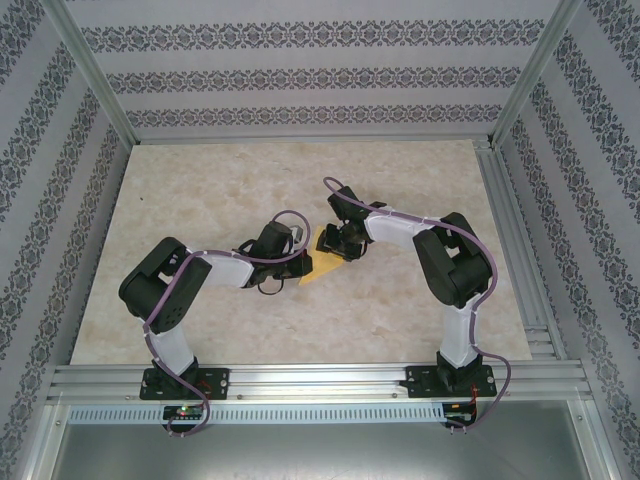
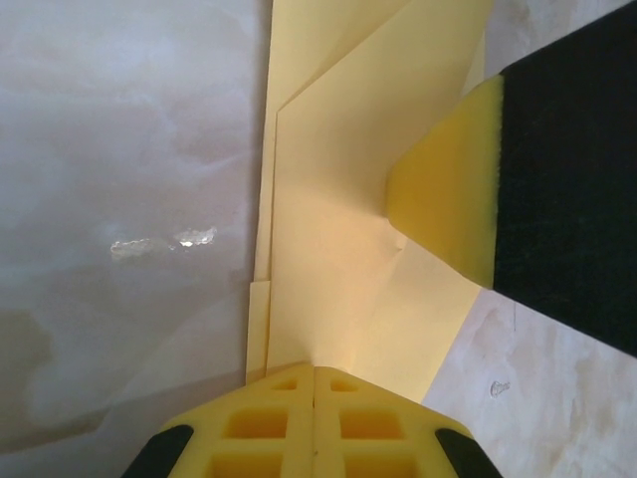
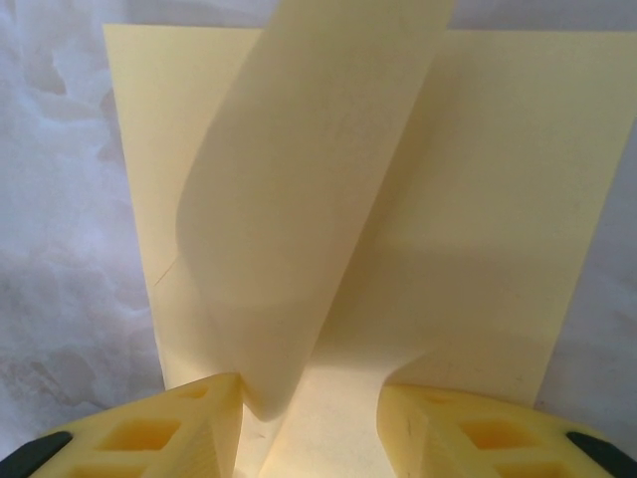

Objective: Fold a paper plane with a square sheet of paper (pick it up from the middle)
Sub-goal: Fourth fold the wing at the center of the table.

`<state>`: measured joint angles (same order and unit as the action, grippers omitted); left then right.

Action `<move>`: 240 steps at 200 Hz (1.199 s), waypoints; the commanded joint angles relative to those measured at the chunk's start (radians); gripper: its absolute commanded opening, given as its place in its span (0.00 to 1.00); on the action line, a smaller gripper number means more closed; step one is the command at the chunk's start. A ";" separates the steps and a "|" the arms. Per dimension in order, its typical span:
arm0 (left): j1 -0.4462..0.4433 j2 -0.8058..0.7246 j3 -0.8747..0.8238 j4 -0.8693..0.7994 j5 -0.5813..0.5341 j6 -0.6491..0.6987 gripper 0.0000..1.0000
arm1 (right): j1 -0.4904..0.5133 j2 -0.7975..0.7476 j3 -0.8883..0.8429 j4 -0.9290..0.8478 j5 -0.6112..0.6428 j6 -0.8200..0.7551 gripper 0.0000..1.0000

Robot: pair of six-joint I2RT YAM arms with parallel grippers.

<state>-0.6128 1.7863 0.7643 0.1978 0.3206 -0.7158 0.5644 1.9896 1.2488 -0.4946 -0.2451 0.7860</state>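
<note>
— How are the arms set?
— Both are bent at the elbow. The left arm (image 1: pixel 185 275) rises from its base at the near-left edge of the bench, and its forearm reaches right toward the middle. The right arm (image 1: pixel 450 260) rises from the near-right edge, and its forearm reaches left.
— And the wrists?
— Both are tipped downward, close together near the bench's middle.
— Left jaws?
— Closed. In the left wrist view the two yellow pads (image 2: pixel 279 428) meet along a single seam.
— Right jaws?
— Apart. The right wrist view shows its pads (image 3: pixel 184 428) with a wide gap between them. One right finger (image 2: pixel 557 169), black with a yellow pad, slants in from the right of the left wrist view.
</note>
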 commanded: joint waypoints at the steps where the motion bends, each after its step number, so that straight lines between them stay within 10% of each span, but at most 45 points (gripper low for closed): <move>1: 0.013 0.044 0.009 -0.097 -0.016 -0.003 0.00 | -0.026 0.093 -0.065 -0.095 0.129 -0.032 0.47; 89: 0.012 0.066 0.019 -0.160 0.000 0.010 0.00 | -0.079 -0.263 -0.071 0.108 -0.187 -0.172 0.44; 154: 0.012 0.062 0.021 -0.172 0.003 0.013 0.00 | -0.015 -0.166 -0.151 0.220 -0.269 -0.181 0.11; 240: 0.013 0.069 0.026 -0.176 0.011 0.018 0.00 | -0.004 -0.048 -0.163 0.306 -0.309 -0.127 0.07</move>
<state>-0.6086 1.8042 0.8043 0.1436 0.3454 -0.7151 0.5564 1.9137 1.0893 -0.2459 -0.5293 0.6369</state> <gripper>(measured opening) 0.057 0.077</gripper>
